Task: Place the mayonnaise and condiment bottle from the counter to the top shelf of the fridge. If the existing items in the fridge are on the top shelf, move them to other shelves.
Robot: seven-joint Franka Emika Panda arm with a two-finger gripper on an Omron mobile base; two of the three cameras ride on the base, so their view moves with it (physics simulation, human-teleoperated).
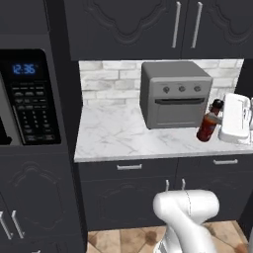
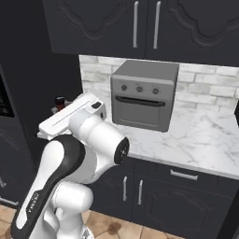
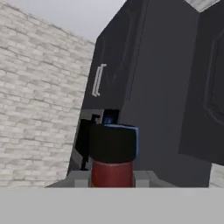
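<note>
While the arm is in front of the counter (image 1: 118,136), findings read as follows.
Gripper (image 1: 223,118): clamped on the condiment bottle (image 1: 209,127).
Condiment bottle: tilted, held in the air in front of the counter; its base is clear of the marble.
Hand view: black cap (image 3: 113,142) and red neck close up.

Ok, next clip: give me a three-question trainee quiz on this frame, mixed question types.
1. True or false: the condiment bottle stands upright on the counter.
2. What are the fingers shut on? A) mayonnaise jar B) condiment bottle C) nothing
3. Which appliance sits just left of the bottle in the left base view?

Key:
1. False; it is tilted, held at the hand.
2. B
3. The toaster oven.
</note>
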